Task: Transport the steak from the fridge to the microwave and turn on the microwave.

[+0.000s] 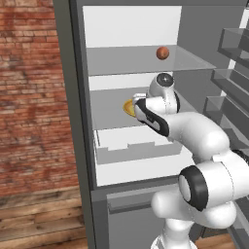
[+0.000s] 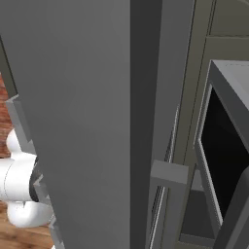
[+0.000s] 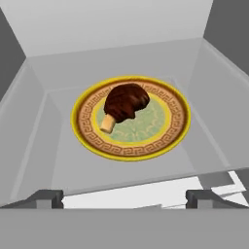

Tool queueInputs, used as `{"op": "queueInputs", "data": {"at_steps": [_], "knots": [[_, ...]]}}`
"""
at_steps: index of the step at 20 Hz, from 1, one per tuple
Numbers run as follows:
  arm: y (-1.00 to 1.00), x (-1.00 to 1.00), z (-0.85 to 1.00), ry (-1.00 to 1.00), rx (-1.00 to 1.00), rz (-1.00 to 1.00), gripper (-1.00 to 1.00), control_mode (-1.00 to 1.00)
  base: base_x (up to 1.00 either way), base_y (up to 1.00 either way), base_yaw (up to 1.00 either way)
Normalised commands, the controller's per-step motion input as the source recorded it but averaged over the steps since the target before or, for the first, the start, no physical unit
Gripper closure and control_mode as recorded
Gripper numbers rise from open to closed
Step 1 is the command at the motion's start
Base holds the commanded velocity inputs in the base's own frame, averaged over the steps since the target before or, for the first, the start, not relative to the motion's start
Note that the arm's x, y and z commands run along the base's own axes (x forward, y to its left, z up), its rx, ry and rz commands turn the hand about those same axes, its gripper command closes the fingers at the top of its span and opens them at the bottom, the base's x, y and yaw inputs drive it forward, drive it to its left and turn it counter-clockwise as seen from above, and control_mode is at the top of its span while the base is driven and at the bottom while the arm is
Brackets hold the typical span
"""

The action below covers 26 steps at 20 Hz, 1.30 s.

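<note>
The steak [image 3: 125, 103], a dark reddish-brown lump with a pale bone end, lies on a yellow-rimmed patterned plate [image 3: 181, 121] on a shelf inside the fridge [image 1: 73, 107]. My gripper [image 3: 125, 198] is open, its two dark fingertips [image 3: 48, 197] spread wide, short of the plate and well apart from the steak. In the left base view my arm reaches into the fridge's middle shelf, where the plate's edge [image 1: 128, 108] shows beside the hand. The microwave [image 2: 221, 146] with its dark window stands at the right of the right base view.
A round orange-brown ball [image 1: 162, 52] rests on the glass shelf above. A pale drawer [image 1: 136, 148] sits below the plate's shelf. Fridge door racks [image 1: 233, 73] stand open at the right. The grey fridge door [image 2: 82, 121] looms close in the right base view.
</note>
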Motion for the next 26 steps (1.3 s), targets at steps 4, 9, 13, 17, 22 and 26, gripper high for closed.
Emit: {"op": "queueInputs", "data": {"at_steps": [4,9,13,17,22,26], "knots": [[0.0,0.34,-0.14,0.0,0.0,-0.02,-1.0,-1.0,0.0,0.0,0.0],[0.0,0.28,-0.17,0.0,0.02,-0.01,-1.0,-1.0,0.0,0.0,0.0],[0.0,0.25,-0.17,0.0,0.04,-0.01,-1.0,-1.0,0.0,0.0,0.0],[-0.01,0.28,-0.14,0.0,0.05,-0.04,-1.0,-1.0,0.0,0.0,0.0],[0.0,0.31,-0.14,0.0,0.02,-0.06,-1.0,-1.0,0.0,0.0,0.0],[0.0,0.33,-0.11,0.0,0.0,-0.06,-1.0,-1.0,0.0,0.0,0.0]]}}
